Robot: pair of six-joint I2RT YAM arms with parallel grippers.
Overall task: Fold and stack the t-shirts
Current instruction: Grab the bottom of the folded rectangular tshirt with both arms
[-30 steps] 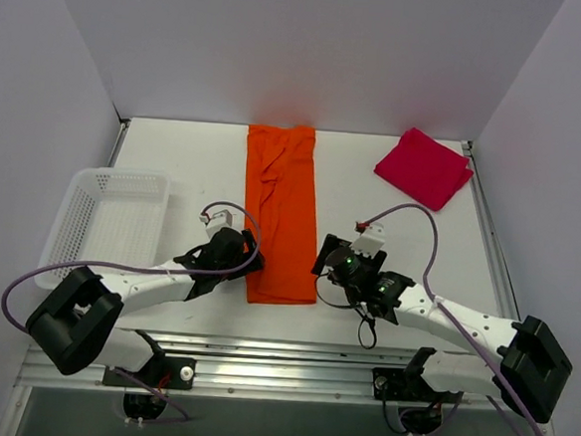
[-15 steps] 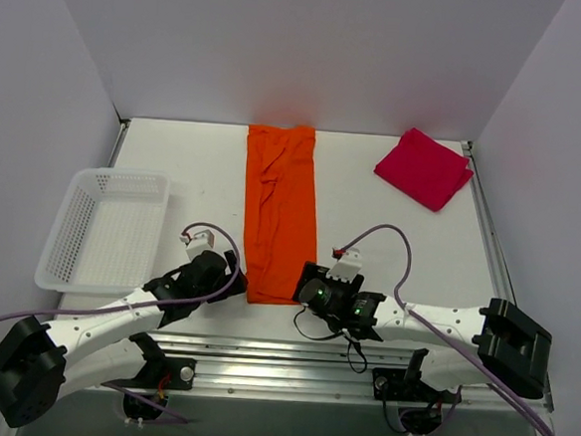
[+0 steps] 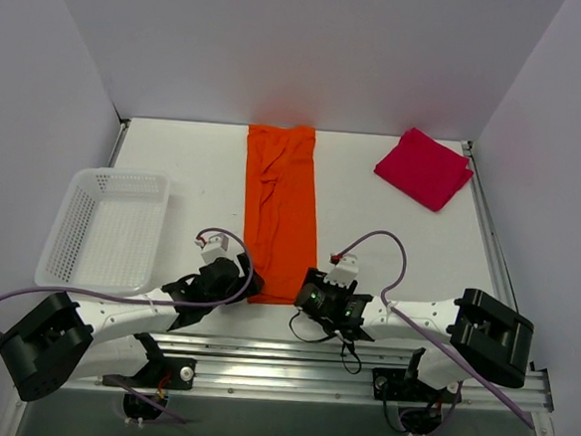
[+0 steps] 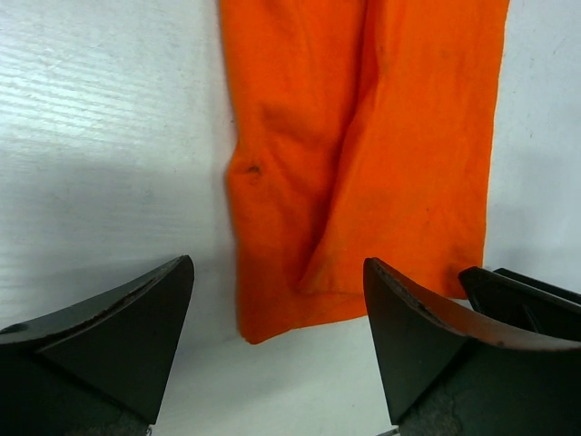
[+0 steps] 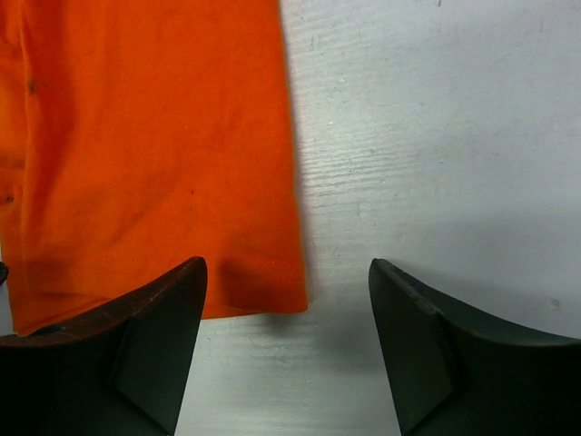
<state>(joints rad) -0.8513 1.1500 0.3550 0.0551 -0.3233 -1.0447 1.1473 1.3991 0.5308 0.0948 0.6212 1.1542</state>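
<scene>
At the near hem of the orange t-shirt [image 4: 363,136], your left end effector [image 4: 277,272] stands wide with nothing pinched, its fingers straddling the near-left corner. Your right end effector [image 5: 287,268] is likewise spread and empty, framing the near-right corner of the same hem. Both sit low over the bench [image 5: 436,136]. That looks like the set-up for a paired pinch: taking both corners together would let you lift the hem evenly and carry it toward the far end without skewing the cloth. The shirt lies flat as a long narrow strip running away from the arms down the middle, its sides apparently turned in, so folding it end over end seems the step in hand. Farther out, the red t-shirt [image 3: 424,167] rests as a folded packet near the far right corner, probably waiting to be stacked. Off to the left, the white basket [image 3: 124,174] stands well apart from both shirts.
</scene>
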